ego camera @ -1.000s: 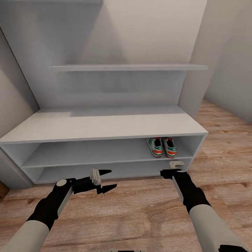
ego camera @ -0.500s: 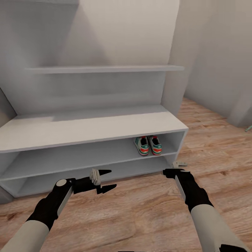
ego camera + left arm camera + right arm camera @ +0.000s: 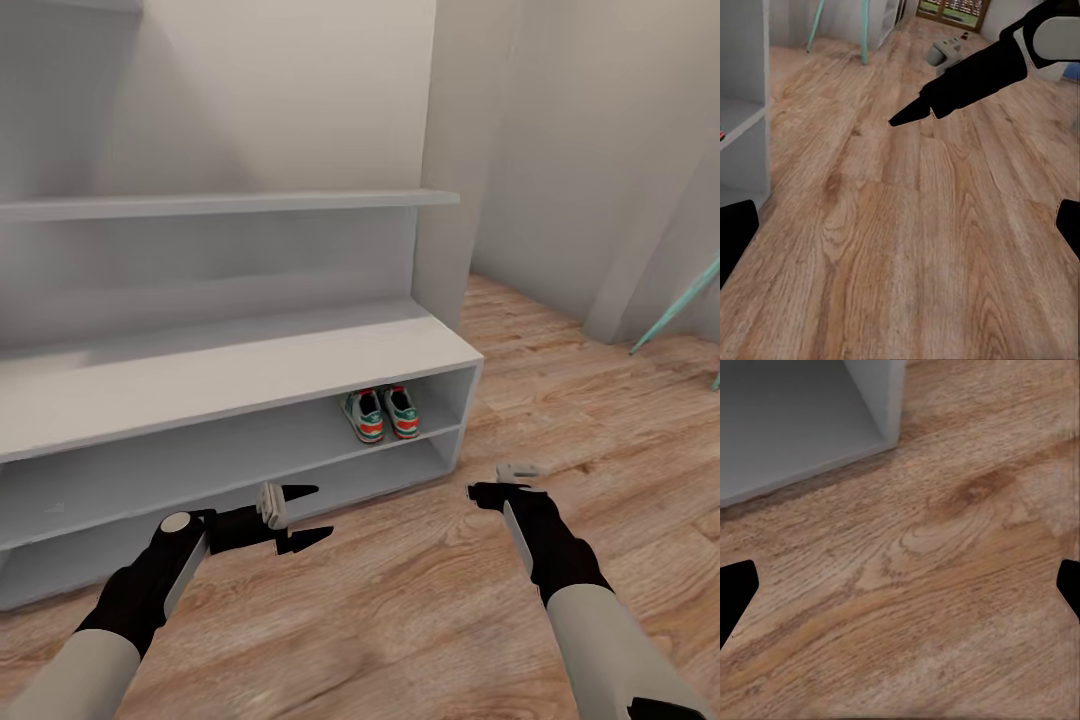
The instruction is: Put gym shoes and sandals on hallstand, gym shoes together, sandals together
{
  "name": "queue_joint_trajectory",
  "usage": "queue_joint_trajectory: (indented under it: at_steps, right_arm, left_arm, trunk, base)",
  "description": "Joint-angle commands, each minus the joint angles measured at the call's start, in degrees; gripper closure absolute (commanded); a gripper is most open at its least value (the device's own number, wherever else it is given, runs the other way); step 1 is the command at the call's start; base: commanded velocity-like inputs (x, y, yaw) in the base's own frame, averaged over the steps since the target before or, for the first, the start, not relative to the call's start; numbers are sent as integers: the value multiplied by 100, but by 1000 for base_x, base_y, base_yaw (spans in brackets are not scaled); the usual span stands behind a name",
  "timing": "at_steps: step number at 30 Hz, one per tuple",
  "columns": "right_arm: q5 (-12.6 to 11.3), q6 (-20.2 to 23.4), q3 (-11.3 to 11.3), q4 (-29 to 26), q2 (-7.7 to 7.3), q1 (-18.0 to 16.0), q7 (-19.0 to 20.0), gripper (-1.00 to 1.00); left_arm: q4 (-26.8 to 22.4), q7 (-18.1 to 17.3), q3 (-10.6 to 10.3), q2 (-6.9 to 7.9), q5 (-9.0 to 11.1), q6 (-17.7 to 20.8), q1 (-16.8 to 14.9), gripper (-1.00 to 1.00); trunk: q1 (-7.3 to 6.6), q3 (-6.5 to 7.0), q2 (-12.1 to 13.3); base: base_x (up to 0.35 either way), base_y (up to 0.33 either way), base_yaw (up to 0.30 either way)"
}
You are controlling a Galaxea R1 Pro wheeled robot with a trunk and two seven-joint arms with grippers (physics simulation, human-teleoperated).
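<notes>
**Turning away from the rack, sandals yet to fetch**

Leftward across the head view slides the hallstand (image 3: 240, 365), so the camera has swung right; both arms keep their pose. Gym shoes (image 3: 382, 414) sit paired on its upper shelf row. Left gripper (image 3: 300, 518) and right gripper (image 3: 508, 479) hang empty, fingers apart, over the corridor floor (image 3: 420, 590). Best to finish turning and find the sandals before lowering either arm. No writing is legible.

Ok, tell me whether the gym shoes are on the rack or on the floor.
On the rack. The gym shoes stand side by side on the upper open shelf of the hallstand, near its right end, clear of the corridor floor.
</notes>
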Motion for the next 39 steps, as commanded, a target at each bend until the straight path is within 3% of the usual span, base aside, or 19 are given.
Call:
queue_joint_trajectory:
  at_steps: [1, 25, 28, 33, 39]
  right_arm:
    - [55, 31, -6, -6, 2, -3, 12, -100]
    - [55, 31, -17, -5, -16, -3, 11, -100]
    - [55, 31, -17, -5, -16, -3, 11, -100]
    - [55, 31, -23, -5, -16, -3, 11, -100]
    - [55, 31, -151, -5, -16, -3, 11, -100]
  left_arm:
    - [4, -1, -18, 9, 37, 11, -3, -100]
    - [8, 7, -18, 3, 37, 11, -3, -100]
    - [8, 16, -18, 3, 37, 11, -3, -100]
    - [8, 18, -18, 3, 37, 11, -3, -100]
    - [8, 19, -18, 3, 37, 11, -3, -100]
  trunk:
    - [-1, -1, -2]
    - [-1, 83, -2]
    - [7, 27, -6]
    - [7, 44, -6]
    - [7, 65, -6]
  base:
    - [0, 0, -288]
    - [0, 0, -289]
    - [0, 0, -290]
    - [0, 0, -290]
    - [0, 0, -290]
